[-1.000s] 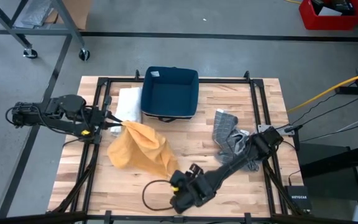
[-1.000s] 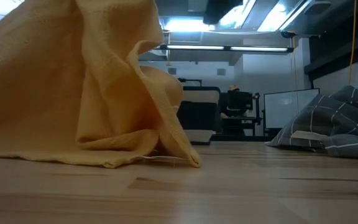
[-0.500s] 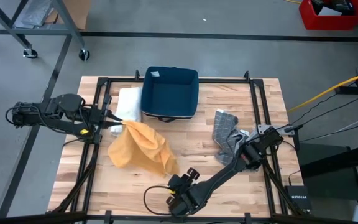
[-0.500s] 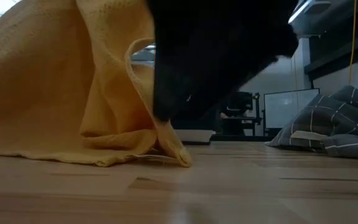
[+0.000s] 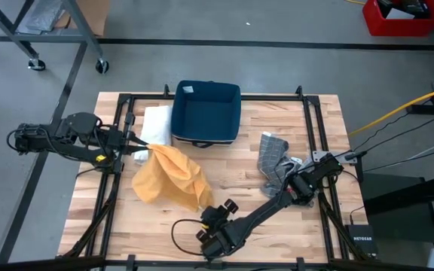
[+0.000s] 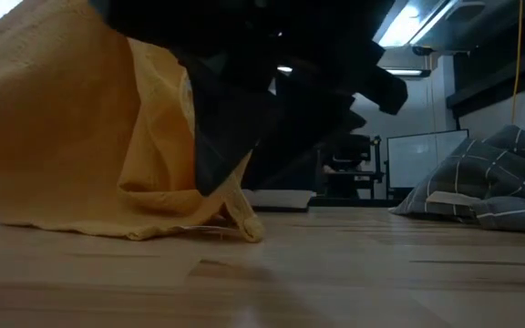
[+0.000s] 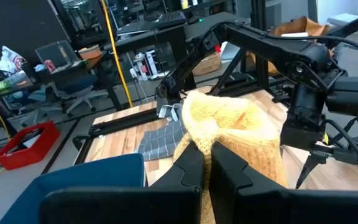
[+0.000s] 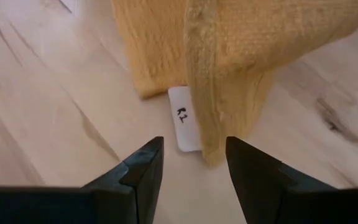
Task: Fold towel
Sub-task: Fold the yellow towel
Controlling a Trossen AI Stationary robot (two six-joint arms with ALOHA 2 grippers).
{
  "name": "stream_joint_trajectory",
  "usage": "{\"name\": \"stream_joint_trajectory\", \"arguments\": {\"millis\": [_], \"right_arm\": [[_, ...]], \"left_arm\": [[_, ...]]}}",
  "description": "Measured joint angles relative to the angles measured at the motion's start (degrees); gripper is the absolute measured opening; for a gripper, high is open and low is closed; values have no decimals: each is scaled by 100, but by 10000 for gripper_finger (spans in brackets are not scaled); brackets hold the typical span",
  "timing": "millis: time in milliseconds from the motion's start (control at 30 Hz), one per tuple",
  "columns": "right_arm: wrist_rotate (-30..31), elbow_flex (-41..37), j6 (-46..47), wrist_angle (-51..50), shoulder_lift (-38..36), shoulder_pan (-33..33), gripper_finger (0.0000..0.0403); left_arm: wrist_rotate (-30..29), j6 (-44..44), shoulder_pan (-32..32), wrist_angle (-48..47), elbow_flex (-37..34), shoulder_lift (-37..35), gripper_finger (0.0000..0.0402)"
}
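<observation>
My right gripper (image 8: 188, 165) now sits low at the near edge of the table, fingers spread wide and holding nothing, nose pointed at the hanging corner of the yellow towel (image 8: 229, 56) and its white label (image 8: 184, 118). Over the last second it has swung in from farther right along the near edge and come down toward that lower corner; in the low view its dark bulk now covers much of the cloth. The towel (image 5: 168, 177) itself has drawn slightly leftward, its bottom corner sliding on the wood. Farther off, my left gripper (image 5: 138, 143) stays clamped shut on the towel's upper corner, lifting it into a peak near the white folded cloth (image 5: 155, 124) and the blue bin (image 5: 206, 111). The grey plaid cloth (image 5: 273, 158) lies well apart to the right. I judge the second corner grab is next; no fold is made yet.
</observation>
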Motion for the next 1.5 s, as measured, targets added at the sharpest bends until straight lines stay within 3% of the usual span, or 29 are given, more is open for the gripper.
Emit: {"name": "stream_joint_trajectory", "arguments": {"millis": [300, 533, 667, 833, 1067, 1267, 1500], "right_arm": [[-126, 0, 98, 99, 0, -235, 179], [-886, 0, 103, -30, 39, -559, 174], [-959, 0, 102, -287, 39, -647, 125], [-1054, 0, -96, -421, 39, -609, 16], [-1461, 7, -70, -487, -42, -437, 7], [-1236, 17, 151, -512, -527, -177, 5], [-218, 24, 272, -508, -1404, 75, 4]], "left_arm": [[-1, 4, -2, 1, 0, 2, 1], [0, 16, -2, 0, 1, 2, 1], [-1, 43, -2, -2, 0, 2, 1], [-2, 44, -2, -2, 0, 2, 1], [0, 44, -2, -4, 0, 2, 1], [-2, 211, -2, 9, 0, 1, 1], [-154, 204, -2, 46, 0, 0, 1]]}}
